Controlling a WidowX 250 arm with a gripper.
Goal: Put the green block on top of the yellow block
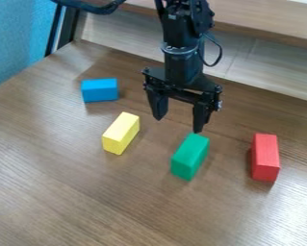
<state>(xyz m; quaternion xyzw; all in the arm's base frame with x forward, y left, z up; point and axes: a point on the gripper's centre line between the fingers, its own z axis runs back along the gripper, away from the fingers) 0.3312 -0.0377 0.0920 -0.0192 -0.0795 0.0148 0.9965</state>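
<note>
In the camera view, the gripper is hanging wide open, holding nothing, while the green block is lying on the table towards five or six o'clock from it, its long axis seemingly running one to seven, its smooth, straight-edged faces showing plain green.

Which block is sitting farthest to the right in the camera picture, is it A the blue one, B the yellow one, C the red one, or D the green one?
C, since the red block lies to the right of the green block, with the yellow and blue ones farther left still.
</note>
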